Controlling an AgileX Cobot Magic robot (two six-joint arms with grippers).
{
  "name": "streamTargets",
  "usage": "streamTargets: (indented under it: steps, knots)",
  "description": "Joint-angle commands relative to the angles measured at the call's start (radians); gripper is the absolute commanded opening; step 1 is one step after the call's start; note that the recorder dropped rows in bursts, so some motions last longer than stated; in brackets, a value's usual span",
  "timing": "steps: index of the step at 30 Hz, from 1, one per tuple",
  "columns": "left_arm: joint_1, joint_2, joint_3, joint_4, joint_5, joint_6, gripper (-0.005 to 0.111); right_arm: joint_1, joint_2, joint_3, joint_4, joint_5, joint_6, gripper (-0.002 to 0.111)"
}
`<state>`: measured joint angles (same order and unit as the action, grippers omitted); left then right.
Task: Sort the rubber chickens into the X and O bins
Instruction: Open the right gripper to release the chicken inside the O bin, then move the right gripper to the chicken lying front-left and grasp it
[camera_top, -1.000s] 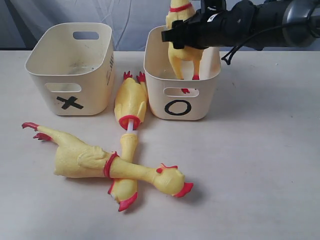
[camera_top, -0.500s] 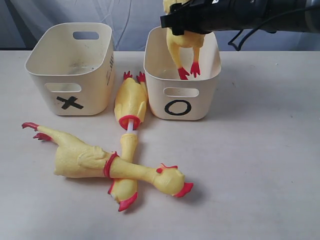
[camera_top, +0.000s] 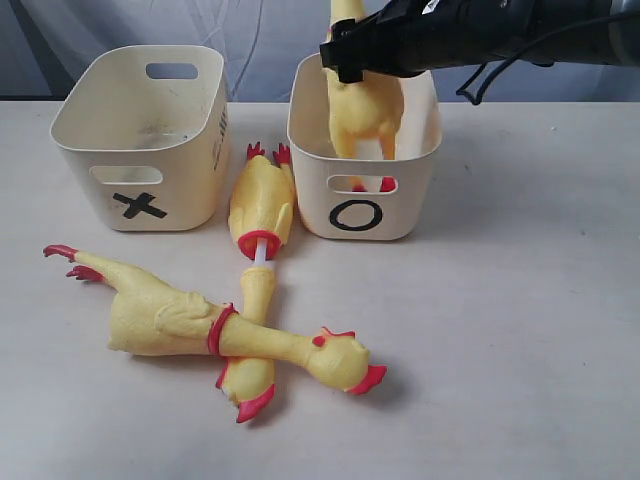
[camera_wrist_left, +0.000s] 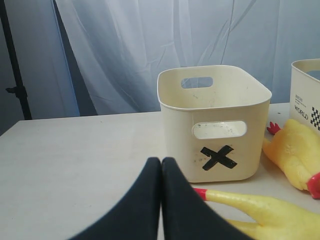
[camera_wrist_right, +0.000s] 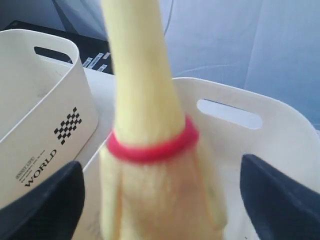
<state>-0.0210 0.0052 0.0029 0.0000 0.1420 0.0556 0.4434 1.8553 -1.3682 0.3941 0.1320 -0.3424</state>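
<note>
**Chicken down in O bin, right jaws spread**

Right gripper (camera_top: 345, 55) sits above the back rim of the O bin (camera_top: 310, 190). In the right wrist view its fingers (camera_wrist_right: 45, 200) stand wide, with a gap on each side of the released chicken (camera_top: 365, 110); no contact visible. That view is blurred.

Left gripper (camera_wrist_left: 161, 165) is pinched closed on nothing, high over the table (camera_top: 520, 330), in front of the X bin (camera_top: 190, 190).

Room: the slot between the two bins is filled by the middle chicken (camera_top: 262, 200), feet wedged at the far end. Broad table surface lies right of the O bin and across the near right. The near left is taken by the crossing chicken (camera_top: 170, 320).

Versus 0.5 s ago: the released chicken's feet hung at about rim height; now they are down at the front handle slot, red showing through it. The arm is at roughly the same spot. Bins and both table chickens are unmoved.

Orientation:
- Released chicken: long axis upright, feet down, neck up through the jaws.
- Middle chicken: runs far to near, feet far, white neck tube showing, head nearest the camera.
- Crossing chicken: lies across that neck, feet left, head right.
</note>
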Motion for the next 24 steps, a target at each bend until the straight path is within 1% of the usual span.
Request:
streamTargets:
  steps: [1, 3, 7, 10, 12, 14, 17, 18, 21, 24]
  knots:
    - [0.0, -0.005, -0.003, -0.007, -0.008, 0.0, 0.0, -0.002, -0.001, -0.003, 0.0, -0.016, -0.003, 0.08]
    - [0.0, -0.005, -0.003, -0.007, -0.008, 0.0, 0.0, -0.002, -0.001, -0.003, 0.0, -0.009, 0.006, 0.082]
    - [0.0, -0.005, -0.003, -0.007, -0.008, 0.0, 0.0, -0.002, -0.007, -0.003, -0.009, 0.052, -0.01, 0.082]
    - [0.0, -0.005, -0.003, -0.007, -0.008, 0.0, 0.0, 0.013, -0.036, -0.003, -0.055, 0.143, -0.101, 0.082]
    - [0.0, -0.005, -0.003, -0.007, -0.008, 0.0, 0.0, 0.04, -0.064, -0.003, -0.053, 0.241, -0.261, 0.078]
    - [0.0, -0.005, -0.003, -0.007, -0.008, 0.0, 0.0, 0.087, -0.096, -0.003, -0.024, 0.367, -0.41, 0.074]
    - [0.0, -0.005, -0.003, -0.007, -0.008, 0.0, 0.0, 0.177, -0.116, -0.003, 0.06, 0.511, -0.49, 0.074]
    - [0.0, -0.005, -0.003, -0.007, -0.008, 0.0, 0.0, 0.205, -0.116, -0.003, 0.069, 0.533, -0.515, 0.074]
    - [0.0, -0.005, -0.003, -0.007, -0.008, 0.0, 0.0, 0.307, -0.087, -0.003, 0.062, 0.512, -0.55, 0.075]
    - [0.0, -0.005, -0.003, -0.007, -0.008, 0.0, 0.0, 0.397, -0.029, -0.003, 0.012, 0.425, -0.561, 0.082]
